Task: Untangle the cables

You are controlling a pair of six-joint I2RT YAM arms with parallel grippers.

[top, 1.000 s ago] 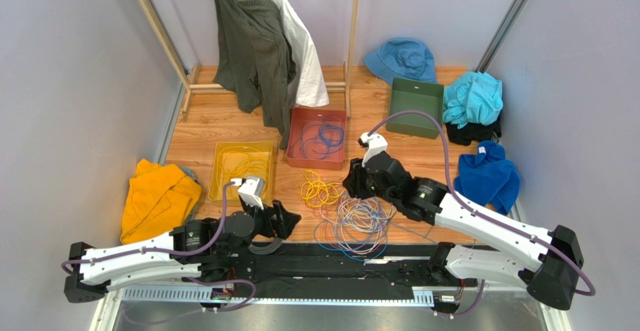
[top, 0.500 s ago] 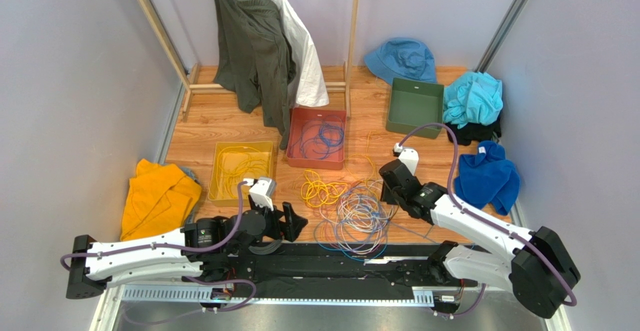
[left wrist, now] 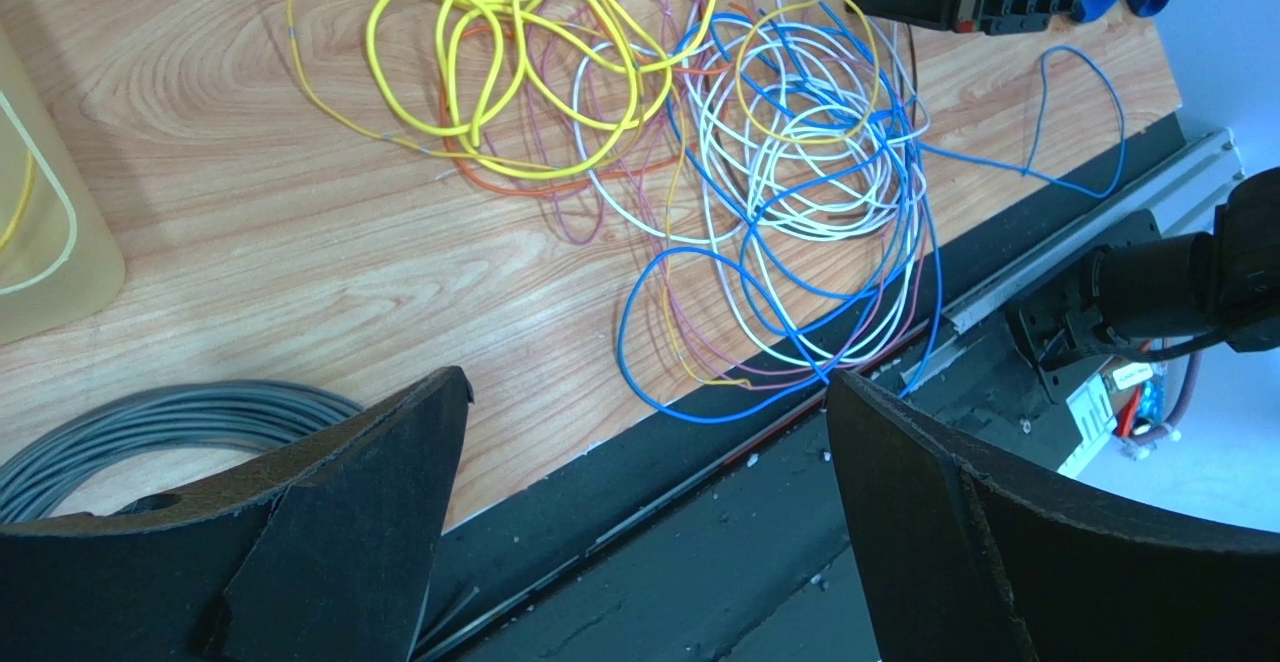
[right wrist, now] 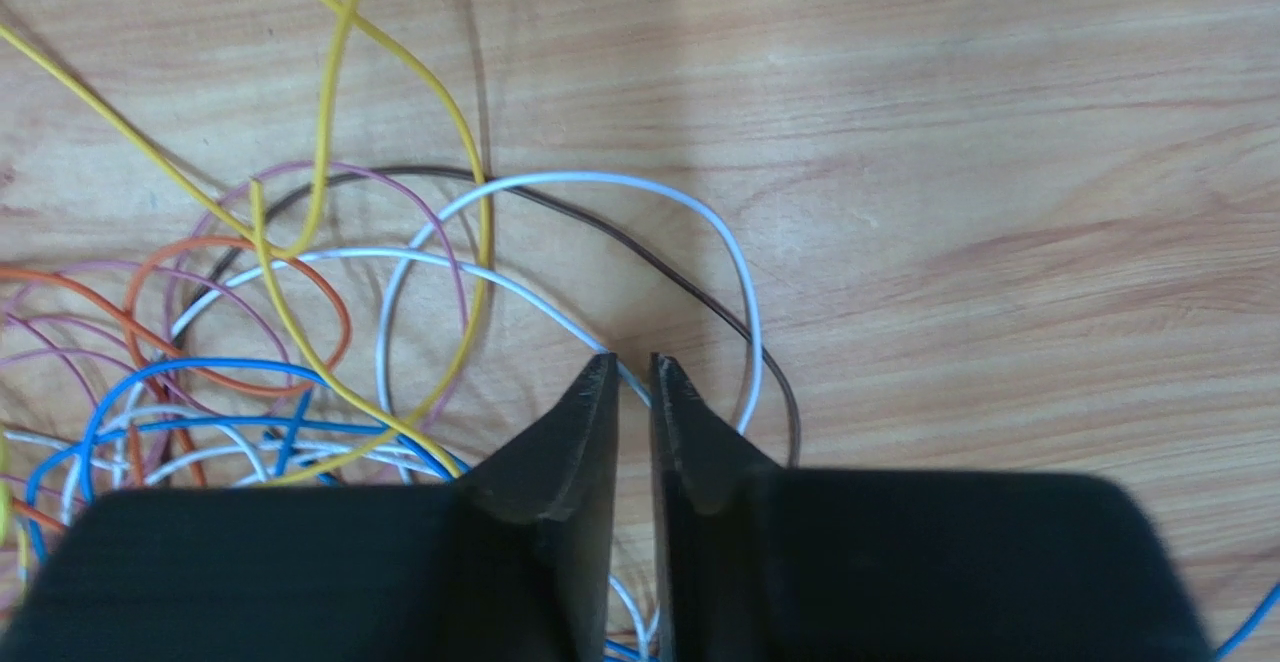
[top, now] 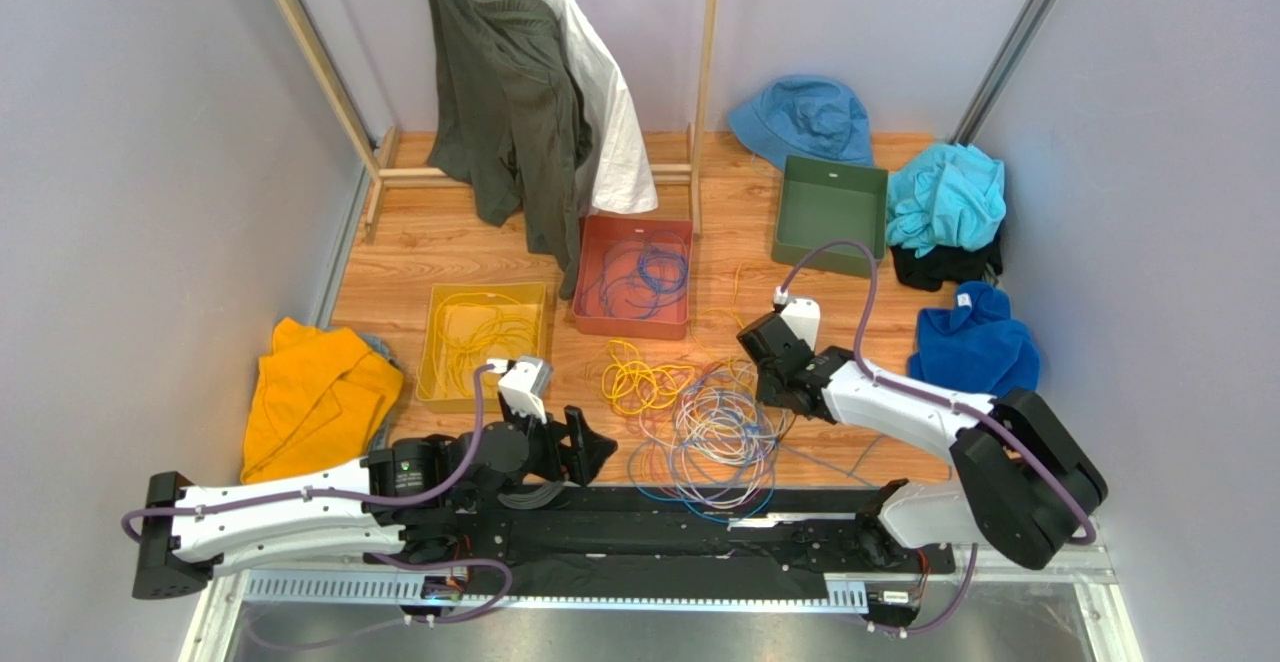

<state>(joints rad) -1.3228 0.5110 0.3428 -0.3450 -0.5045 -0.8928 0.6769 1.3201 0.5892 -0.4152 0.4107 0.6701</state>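
The cables (top: 718, 425) lie in a loose tangle of blue, white, purple and orange loops on the wooden table, with a yellow bunch (top: 639, 380) at its left. My right gripper (top: 759, 380) is low over the tangle's right edge. In the right wrist view its jaws (right wrist: 631, 364) are almost closed, open only by a narrow slit, and a white cable (right wrist: 451, 260) runs through that slit. My left gripper (top: 591, 448) hovers wide open near the table's front edge. Nothing is between its fingers (left wrist: 646, 386), and the cables (left wrist: 781, 167) lie beyond them.
A yellow tray (top: 446, 335) holds yellow wire, a red tray (top: 597, 235) holds blue wire, and a green tray (top: 830, 212) stands at the back. A grey coiled ring (left wrist: 135, 425) lies by my left fingers. Orange cloth (top: 316, 392), blue cloth (top: 977, 350) and hanging clothes (top: 519, 85) border the table.
My right gripper swung right, then came back a little to the tangle's right edge, and its jaws narrowed round a white cable. The left arm shifted slightly right, still wide open.
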